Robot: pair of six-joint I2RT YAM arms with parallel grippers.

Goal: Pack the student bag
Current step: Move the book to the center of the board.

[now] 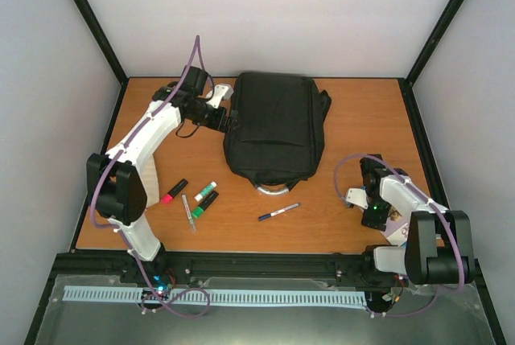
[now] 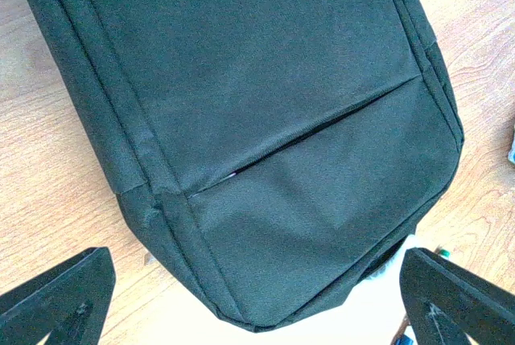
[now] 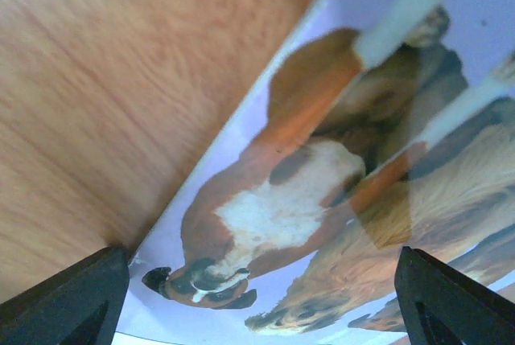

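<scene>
Right fingers (image 3: 64, 301) frame a horse picture (image 3: 306, 200) (edges cut off).

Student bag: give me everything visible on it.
The student bag is a large black soft-fabric backpack lying flat on the wooden table, far centre, front panel up. A slanted pocket slit crosses the panel. A grey loop handle sticks out of the near end, and a black strap shows on the right side. The left gripper hovers open at the bag's left edge; contact cannot be told.
</scene>
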